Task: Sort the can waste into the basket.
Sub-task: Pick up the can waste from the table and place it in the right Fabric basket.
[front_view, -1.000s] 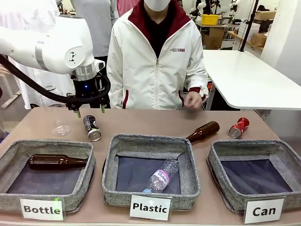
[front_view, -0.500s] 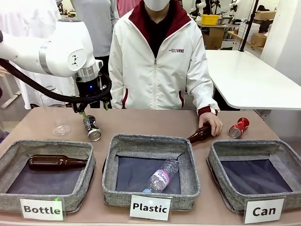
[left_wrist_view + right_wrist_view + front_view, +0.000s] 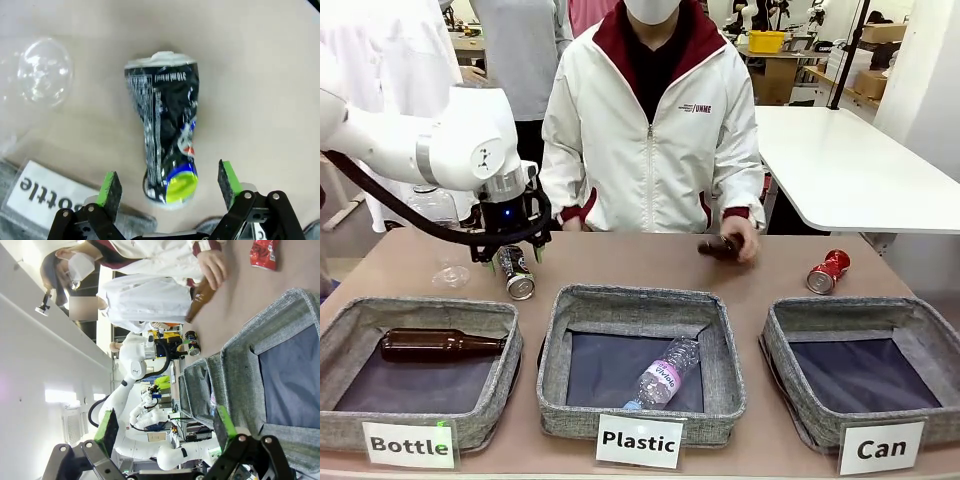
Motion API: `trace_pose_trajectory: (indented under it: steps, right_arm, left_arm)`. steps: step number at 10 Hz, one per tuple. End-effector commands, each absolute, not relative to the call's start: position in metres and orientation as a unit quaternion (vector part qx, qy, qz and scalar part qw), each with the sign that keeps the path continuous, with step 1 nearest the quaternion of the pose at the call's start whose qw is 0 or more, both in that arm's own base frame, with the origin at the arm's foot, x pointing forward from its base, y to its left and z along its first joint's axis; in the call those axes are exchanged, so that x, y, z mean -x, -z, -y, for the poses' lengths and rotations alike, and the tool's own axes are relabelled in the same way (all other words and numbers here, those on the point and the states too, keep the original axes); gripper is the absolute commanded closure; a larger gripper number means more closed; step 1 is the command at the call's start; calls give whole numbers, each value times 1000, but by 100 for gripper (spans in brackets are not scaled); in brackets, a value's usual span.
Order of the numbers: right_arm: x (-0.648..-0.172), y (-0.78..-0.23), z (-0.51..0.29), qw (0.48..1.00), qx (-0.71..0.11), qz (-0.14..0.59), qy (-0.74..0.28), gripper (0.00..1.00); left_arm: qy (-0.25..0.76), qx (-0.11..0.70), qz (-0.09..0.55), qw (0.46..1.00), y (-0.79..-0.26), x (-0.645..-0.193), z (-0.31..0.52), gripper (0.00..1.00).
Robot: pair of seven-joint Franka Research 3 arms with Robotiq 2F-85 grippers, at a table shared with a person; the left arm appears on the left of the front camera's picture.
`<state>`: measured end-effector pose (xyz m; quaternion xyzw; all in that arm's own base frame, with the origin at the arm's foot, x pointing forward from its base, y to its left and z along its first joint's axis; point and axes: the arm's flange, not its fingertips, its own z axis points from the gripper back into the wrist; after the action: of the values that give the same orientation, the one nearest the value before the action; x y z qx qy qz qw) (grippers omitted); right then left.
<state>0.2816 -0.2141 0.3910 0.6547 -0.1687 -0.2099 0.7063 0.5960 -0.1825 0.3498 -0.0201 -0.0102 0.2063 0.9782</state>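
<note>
Left gripper (image 3: 513, 258) hovers right over the black can (image 3: 517, 273), jaws spread wide, straddling one end of it, nothing grasped. Red can (image 3: 828, 270) lies on the table at twelve o'clock of the Can basket (image 3: 850, 307), apart from it. Right gripper (image 3: 165, 427) gapes empty.

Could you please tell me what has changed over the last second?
The left tool came down over the black can, open, gripping nothing. The person's hand picked up the brown bottle and drew it back. The red can and the Can basket stayed put.
</note>
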Motion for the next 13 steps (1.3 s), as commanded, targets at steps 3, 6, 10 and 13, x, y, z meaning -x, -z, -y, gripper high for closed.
trace_pose_trajectory:
  steps: [3, 6, 10, 13]
  right_arm:
    - [-281, -391, 214, 707, -656, 175, 199, 0]
    - [-281, -391, 214, 707, -656, 175, 199, 0]
    - [-281, -391, 214, 707, -656, 175, 199, 0]
    - [-281, -391, 214, 707, -656, 175, 199, 0]
  left_arm:
    - [-202, 13, 11, 979, -329, -610, 188, 0]
    - [-206, 6, 24, 978, -335, -609, 189, 94]
    - [-198, -14, 14, 980, -344, -606, 185, 97]
    - [-159, 25, 47, 986, -405, -573, 173, 100]
